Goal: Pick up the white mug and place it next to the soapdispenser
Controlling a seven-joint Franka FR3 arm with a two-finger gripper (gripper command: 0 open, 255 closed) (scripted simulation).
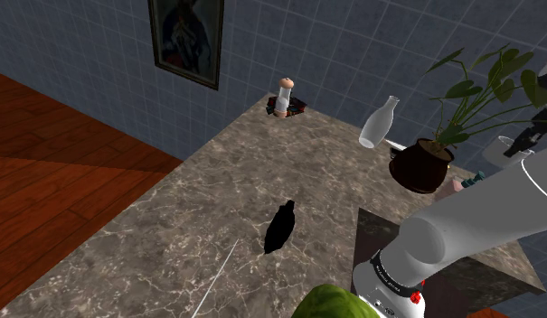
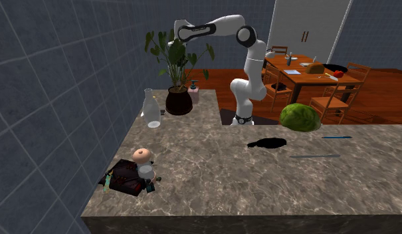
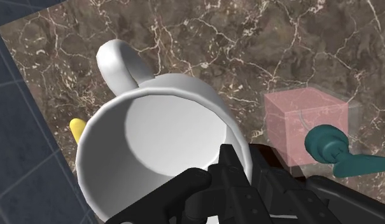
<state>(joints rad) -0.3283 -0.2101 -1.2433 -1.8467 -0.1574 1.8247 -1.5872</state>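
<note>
My end effector clenches the white mug by its rim wall, at four o'clock counting its handle as twelve. Judged rigid, glossy, breakable, light, slip-prone.

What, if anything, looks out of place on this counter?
A black bottle-shaped thing lies flat in the middle of the counter, drawn pure black like a silhouette. At the corner by the wall, a shaker stands amid dark clutter. Nothing looks spilled.

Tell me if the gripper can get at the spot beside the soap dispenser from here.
Probably yes: the gripper clasps the white mug over the counter, the soap dispenser stands close beside it, and bare counter lies between them.
</note>
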